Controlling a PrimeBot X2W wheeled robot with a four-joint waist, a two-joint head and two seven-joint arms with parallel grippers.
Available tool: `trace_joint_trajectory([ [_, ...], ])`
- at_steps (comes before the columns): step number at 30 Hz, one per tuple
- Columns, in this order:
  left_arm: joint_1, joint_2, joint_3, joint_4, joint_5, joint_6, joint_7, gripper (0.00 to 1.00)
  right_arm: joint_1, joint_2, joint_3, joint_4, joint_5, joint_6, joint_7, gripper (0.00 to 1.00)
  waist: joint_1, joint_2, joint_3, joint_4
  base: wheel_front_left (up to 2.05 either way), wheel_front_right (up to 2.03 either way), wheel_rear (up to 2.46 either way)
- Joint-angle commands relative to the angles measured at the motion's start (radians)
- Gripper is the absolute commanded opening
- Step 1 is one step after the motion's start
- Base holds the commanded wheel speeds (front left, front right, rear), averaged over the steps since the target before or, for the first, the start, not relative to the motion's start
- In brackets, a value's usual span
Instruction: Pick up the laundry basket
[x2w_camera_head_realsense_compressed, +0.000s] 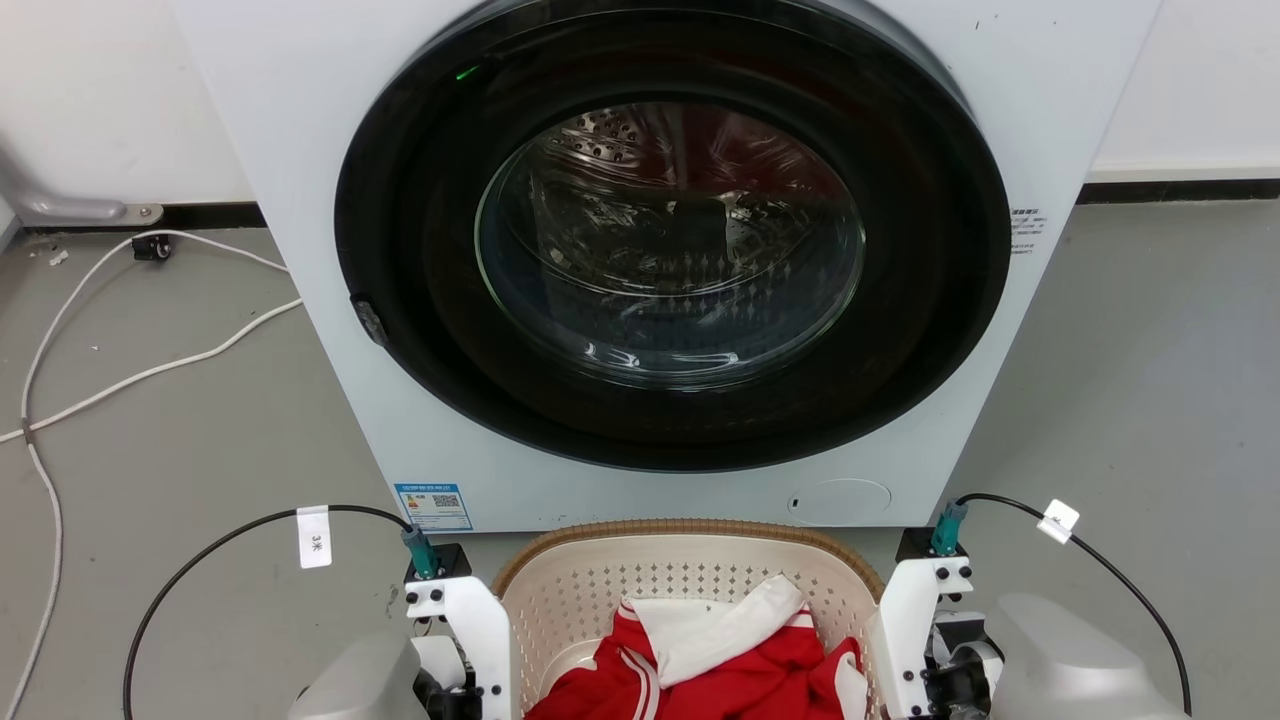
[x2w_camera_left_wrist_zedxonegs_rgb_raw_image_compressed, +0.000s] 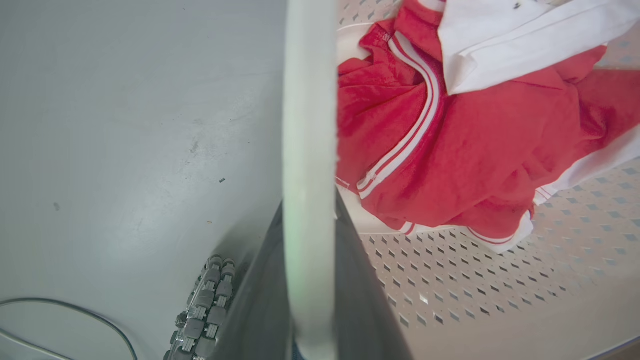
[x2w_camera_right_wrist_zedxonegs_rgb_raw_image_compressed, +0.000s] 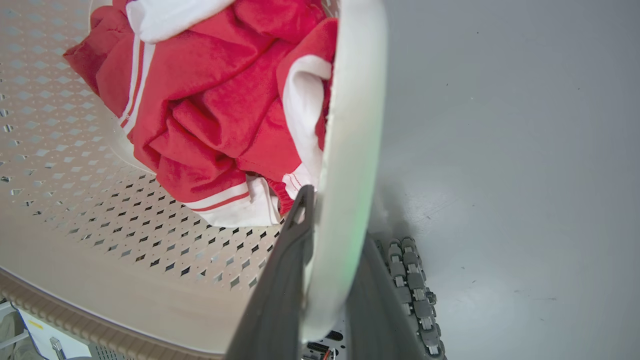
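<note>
washer panel: smooth pale coated sheet with a soft sheen
washer door: glossy black ring around clear glass — reflections run across it
drum: bright perforated metal behind the washer's glass
laundry basket, in front of the washer: cream matt plastic, perforated
rim: brown woven-look moulding
handle: smooth white plastic, faintly glossy
red garment: soft napped cloth with white cloth trim
floor beside the washer: grey, smooth, dull sheen, lightly scuffed
black cable: matt, rubbery
tag: white paper
left gripper: fingers dark and matt
right gripper: fingers dark and matt — smooth-faced
</note>
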Motion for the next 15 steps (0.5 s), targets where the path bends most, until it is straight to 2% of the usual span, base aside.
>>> trace_joint_trajectory([
  [1, -0.007, -0.029, 0.0, -0.013, -0.012, -0.012, -0.007, 0.0, -0.007, 0.032, 0.003, -0.016, 0.011, 0.016, -0.003, 0.0, 0.0, -0.0001, 0.0, 0.0, 0.0, 0.0, 0.0],
  [15, -0.01, -0.025, -0.006, -0.013, -0.021, -0.012, -0.011, 0.0, -0.012, 0.039, 0.013, -0.012, 0.025, 0.016, -0.004, 0.0, 0.0, -0.0001, 0.003, -0.001, 0.0, 0.0, 0.0],
])
